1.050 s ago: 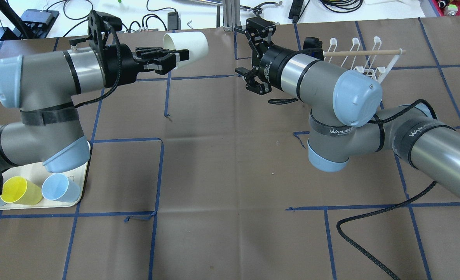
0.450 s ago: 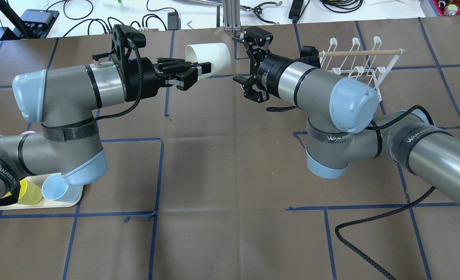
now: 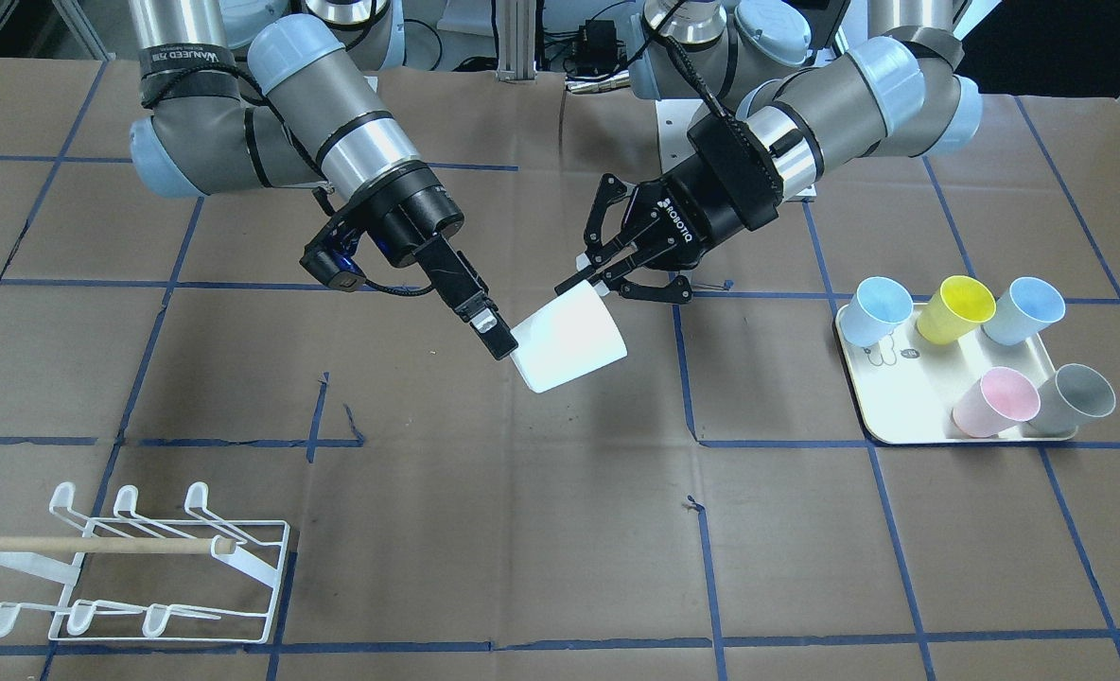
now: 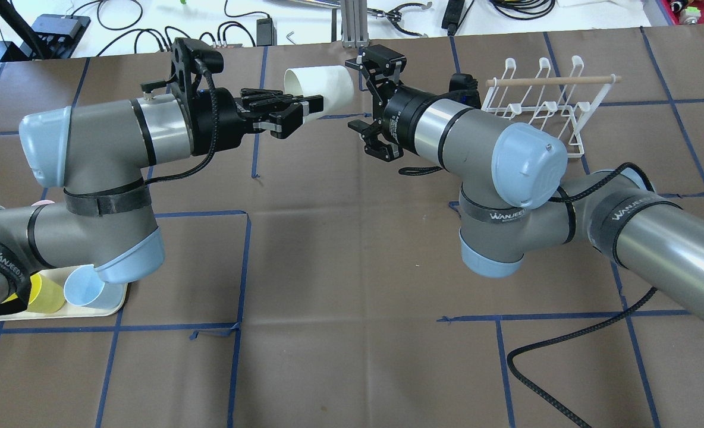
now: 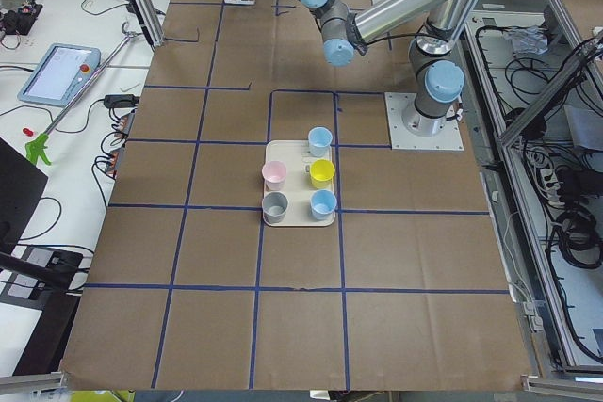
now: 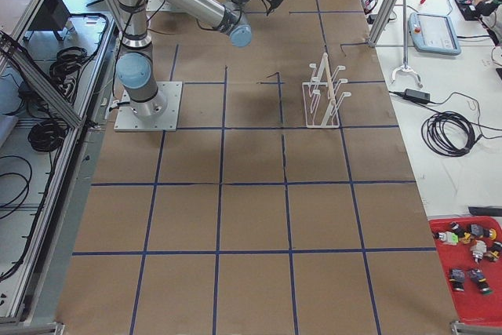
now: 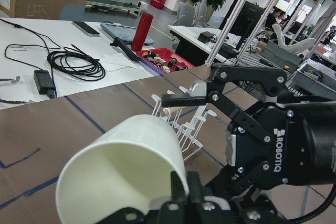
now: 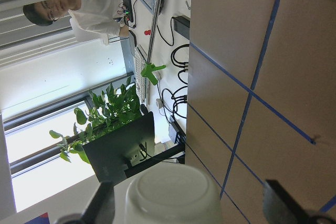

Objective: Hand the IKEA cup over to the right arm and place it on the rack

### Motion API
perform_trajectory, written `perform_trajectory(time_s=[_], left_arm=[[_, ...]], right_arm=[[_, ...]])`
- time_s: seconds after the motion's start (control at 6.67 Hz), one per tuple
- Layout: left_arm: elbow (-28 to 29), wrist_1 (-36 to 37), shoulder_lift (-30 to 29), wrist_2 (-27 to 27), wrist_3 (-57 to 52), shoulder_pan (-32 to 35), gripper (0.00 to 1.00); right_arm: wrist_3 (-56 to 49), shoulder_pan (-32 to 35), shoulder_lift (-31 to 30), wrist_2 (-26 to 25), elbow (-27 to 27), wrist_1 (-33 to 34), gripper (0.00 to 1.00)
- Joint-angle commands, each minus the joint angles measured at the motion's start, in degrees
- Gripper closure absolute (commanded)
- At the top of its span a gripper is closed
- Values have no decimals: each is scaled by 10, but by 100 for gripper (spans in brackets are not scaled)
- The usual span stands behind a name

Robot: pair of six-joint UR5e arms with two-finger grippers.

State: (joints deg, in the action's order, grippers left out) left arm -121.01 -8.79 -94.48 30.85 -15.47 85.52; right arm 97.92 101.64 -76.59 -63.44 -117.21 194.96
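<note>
Over brown-papered table (image 4: 352, 267), well apart from rack (image 4: 542, 101), treat white cup (image 4: 322, 89) as probably light, stiff, slick: rim pinched by left gripper (image 4: 301, 113), so clamp base end with spread, empty right gripper (image 4: 361, 98).

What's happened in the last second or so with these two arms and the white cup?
The left claw carried the white plastic cup toward the right claw, then paused. The right claw, open, closed in on the cup's base without gripping it. The left claw's hold and the white wire rack stayed unchanged.
</note>
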Motion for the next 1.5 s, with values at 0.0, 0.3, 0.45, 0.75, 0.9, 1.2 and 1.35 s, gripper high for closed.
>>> perform_trajectory(time_s=[0.0, 0.3, 0.45, 0.75, 0.9, 1.2, 1.35], left_arm=[[1, 0, 0, 0, 1, 0, 100], [1, 0, 0, 0, 5, 0, 100], [1, 0, 0, 0, 5, 0, 100], [1, 0, 0, 0, 6, 0, 100], [1, 0, 0, 0, 6, 0, 100], [1, 0, 0, 0, 6, 0, 100], [1, 0, 0, 0, 7, 0, 100]], right_arm=[[-1, 12, 2, -16, 18, -3, 1], [-1, 25, 17, -27, 29, -3, 2], [-2, 29, 22, -30, 40, -3, 2], [-2, 36, 33, -31, 46, -3, 3], [-2, 37, 34, -31, 46, -3, 4], [-3, 37, 34, -28, 46, -4, 19], [-3, 37, 33, -23, 46, -4, 37]])
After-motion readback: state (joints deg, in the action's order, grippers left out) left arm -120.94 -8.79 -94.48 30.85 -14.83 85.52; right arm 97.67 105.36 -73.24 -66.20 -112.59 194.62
